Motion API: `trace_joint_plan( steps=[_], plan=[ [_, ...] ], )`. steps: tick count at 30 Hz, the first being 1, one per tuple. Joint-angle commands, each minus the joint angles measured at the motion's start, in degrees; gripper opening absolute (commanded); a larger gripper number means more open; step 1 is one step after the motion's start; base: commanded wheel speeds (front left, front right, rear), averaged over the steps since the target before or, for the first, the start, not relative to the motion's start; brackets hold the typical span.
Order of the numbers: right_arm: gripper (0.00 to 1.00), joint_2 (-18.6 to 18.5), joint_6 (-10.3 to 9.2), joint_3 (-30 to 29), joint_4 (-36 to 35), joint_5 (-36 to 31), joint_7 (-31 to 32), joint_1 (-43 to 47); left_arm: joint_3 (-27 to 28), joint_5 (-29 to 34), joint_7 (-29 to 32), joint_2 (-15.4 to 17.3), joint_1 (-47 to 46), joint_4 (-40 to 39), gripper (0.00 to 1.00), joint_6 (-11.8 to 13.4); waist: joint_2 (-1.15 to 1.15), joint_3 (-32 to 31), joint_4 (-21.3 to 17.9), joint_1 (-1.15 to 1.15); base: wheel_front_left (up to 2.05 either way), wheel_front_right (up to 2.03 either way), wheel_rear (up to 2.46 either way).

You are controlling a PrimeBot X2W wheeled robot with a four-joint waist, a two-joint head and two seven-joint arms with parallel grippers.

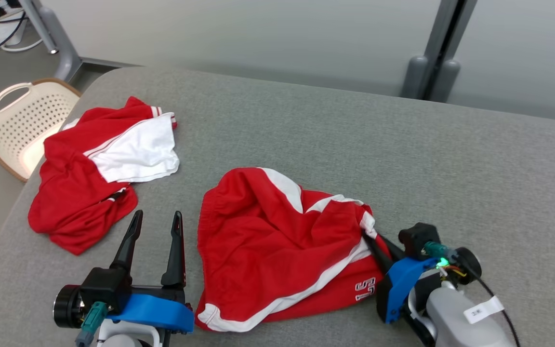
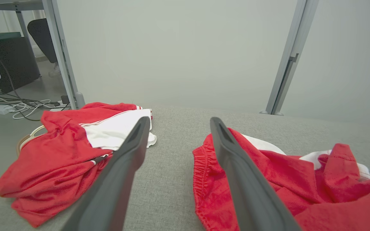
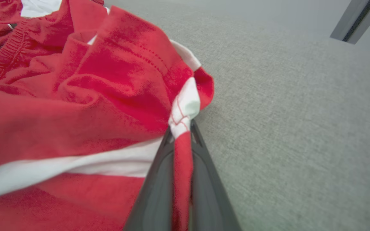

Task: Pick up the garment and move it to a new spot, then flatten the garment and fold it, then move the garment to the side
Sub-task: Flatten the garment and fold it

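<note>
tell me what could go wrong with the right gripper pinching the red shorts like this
1. The right gripper clamps only a narrow fold at the edge of the shorts; it may slip out on lifting.
2. The left gripper is open beside the cloth, so the shorts would likely hang bunched from one corner.
3. The other red garment lies close; moving left could drag it.
</note>
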Motion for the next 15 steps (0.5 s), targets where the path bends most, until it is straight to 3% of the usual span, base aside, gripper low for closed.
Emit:
trace_joint_plan(
  steps=[1,10,15],
  plan=[
    [0.0,-1.2,0.01,-1.3,-1.9,0.5,-0.5,-0.7,0.5,-0.1,-0.2,0.0,0.6,0.0,1.0,0.1,0.0,-0.7,-1.4,0.0,0.0,0.0,0.0],
    [0.0,-5.6,0.02,-11.3,-14.7,-0.1,-0.5,8.5,0.5,0.5,-0.2,0.0,1.1,-0.1,1.0,-0.2,0.0,-2.2,-6.6,0.0,0.0,0.0,0.0],
    [0.0,-5.8,0.01,-16.7,-21.1,-0.1,-0.5,16.6,0.5,0.8,-0.2,0.0,1.3,0.1,1.0,-0.3,0.0,-3.0,-8.4,0.0,0.0,0.0,0.0]
  ],
)
